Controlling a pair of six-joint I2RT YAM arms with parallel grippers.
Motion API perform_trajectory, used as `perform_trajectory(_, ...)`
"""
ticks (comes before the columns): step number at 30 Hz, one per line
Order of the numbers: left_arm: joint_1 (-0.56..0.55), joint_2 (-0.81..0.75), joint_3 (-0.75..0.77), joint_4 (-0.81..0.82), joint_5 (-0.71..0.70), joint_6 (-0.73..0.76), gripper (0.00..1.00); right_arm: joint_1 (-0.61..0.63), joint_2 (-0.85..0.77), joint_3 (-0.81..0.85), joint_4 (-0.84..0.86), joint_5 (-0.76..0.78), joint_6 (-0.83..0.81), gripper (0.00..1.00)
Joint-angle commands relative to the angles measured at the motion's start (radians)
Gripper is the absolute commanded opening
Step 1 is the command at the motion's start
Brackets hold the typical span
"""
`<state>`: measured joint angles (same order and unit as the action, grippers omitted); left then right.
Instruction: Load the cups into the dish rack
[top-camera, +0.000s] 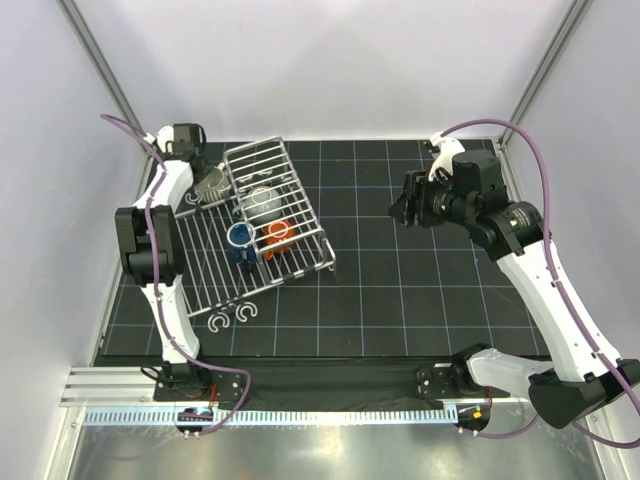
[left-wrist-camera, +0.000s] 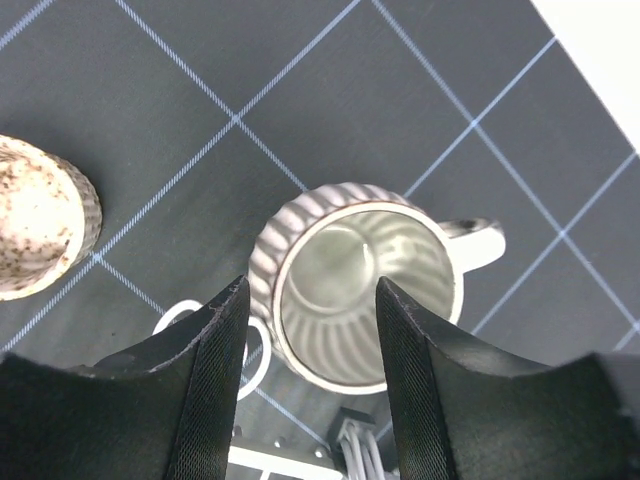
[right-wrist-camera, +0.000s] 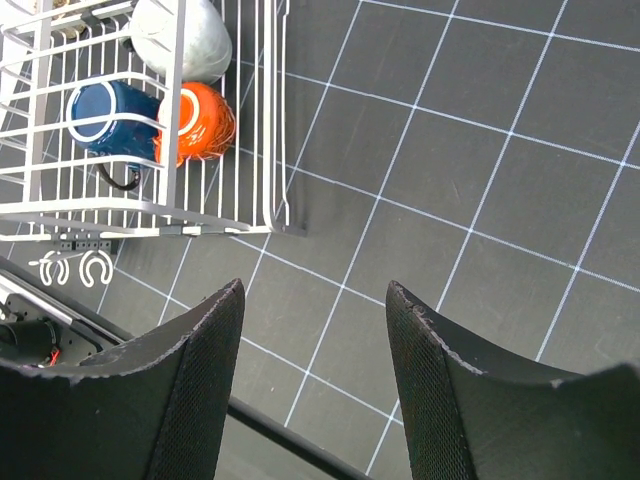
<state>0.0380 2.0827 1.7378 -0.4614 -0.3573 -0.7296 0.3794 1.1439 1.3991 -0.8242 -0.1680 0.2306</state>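
A: Room & surface, L to R?
B: White walls all round, metal posts in the far corners. Desk (top-camera: 420, 290) is a black mat w/ a pale grid

A: Left arm?
B: Left claw (left-wrist-camera: 310, 285) is half open over the striped cup (left-wrist-camera: 365, 300). The cup's upright on the mat at the far-left corner, outside the rack. Can't tell if the fingers touch it. Speckled cup (left-wrist-camera: 35, 230) is near it, also on the mat

A: Rack?
B: Dish rack (top-camera: 310, 215) is centre-left. Blue cup (top-camera: 240, 238), orange cup (top-camera: 278, 235) & pale grey cup (top-camera: 262, 200) are in the basket. Two white hooks (top-camera: 233, 318) are on the mat at its near edge

A: Right?
B: Right claw (right-wrist-camera: 315, 290) is spread, nothing in it, above bare mat, well apart from the rack
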Motion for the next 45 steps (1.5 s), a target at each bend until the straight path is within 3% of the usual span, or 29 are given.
perform_trajectory(1,0.007,0.028,0.046,-0.002,-0.025,0.033,0.52,-0.011,-0.004,0.024,0.023,-0.011,-0.01,0.6)
perform_trajectory(11,0.007,0.105,0.118,-0.051,-0.071,0.085,0.51,-0.039,0.01,0.041,0.002,-0.016,-0.027,0.61)
perform_trajectory(29,0.011,0.183,0.212,-0.085,-0.028,0.104,0.41,-0.066,0.025,0.055,0.0,-0.002,-0.037,0.61)
perform_trajectory(45,0.028,0.2,0.304,-0.086,-0.003,0.076,0.0,-0.077,0.017,0.054,0.005,0.002,-0.017,0.61)
